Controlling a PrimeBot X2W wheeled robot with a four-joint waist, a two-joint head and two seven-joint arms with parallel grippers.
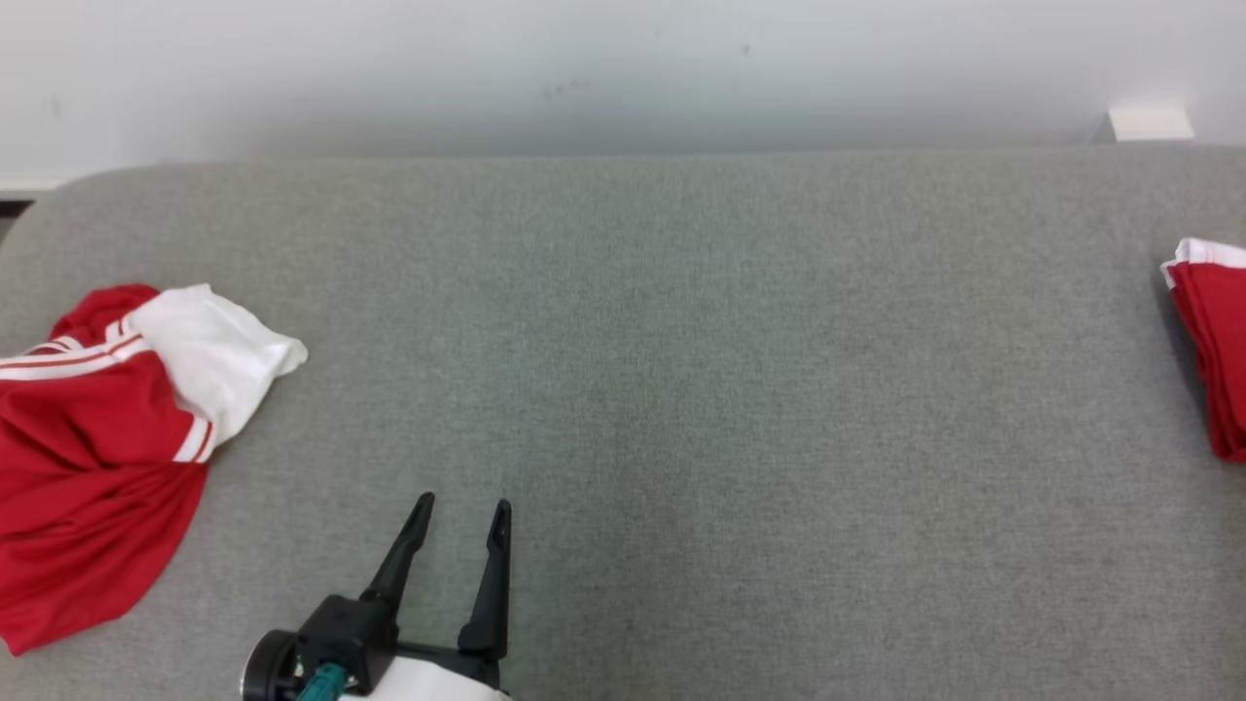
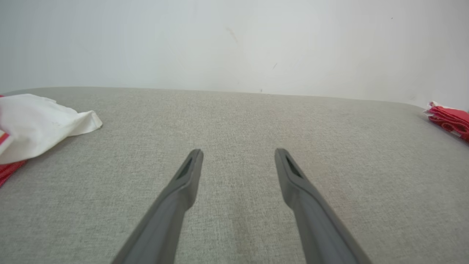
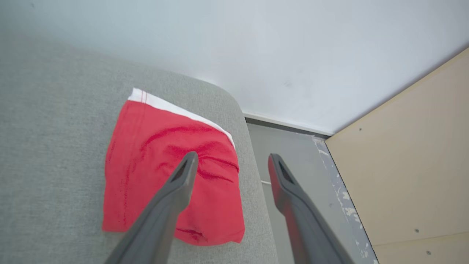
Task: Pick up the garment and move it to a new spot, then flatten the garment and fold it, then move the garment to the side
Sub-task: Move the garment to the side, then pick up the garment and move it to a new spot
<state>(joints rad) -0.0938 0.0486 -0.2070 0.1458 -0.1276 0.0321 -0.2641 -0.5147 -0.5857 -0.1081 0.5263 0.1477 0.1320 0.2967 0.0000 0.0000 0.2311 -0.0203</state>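
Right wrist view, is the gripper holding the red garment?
No, the right gripper stands open with nothing between its fingers; the folded red garment lies on the cushion.

We see a grey, cloth-covered table [image 1: 681, 341] with rounded corners and a plain, even weave. Behind its far edge rises a pale wall [image 1: 584, 58] with a few faint marks. At the far right, a small white block [image 1: 1151, 123] sits at the wall's foot. Off the table's right end we see grey floor [image 3: 289, 146], a dark skirting strip [image 3: 285, 124] and a beige board [image 3: 410, 157] with small screws.
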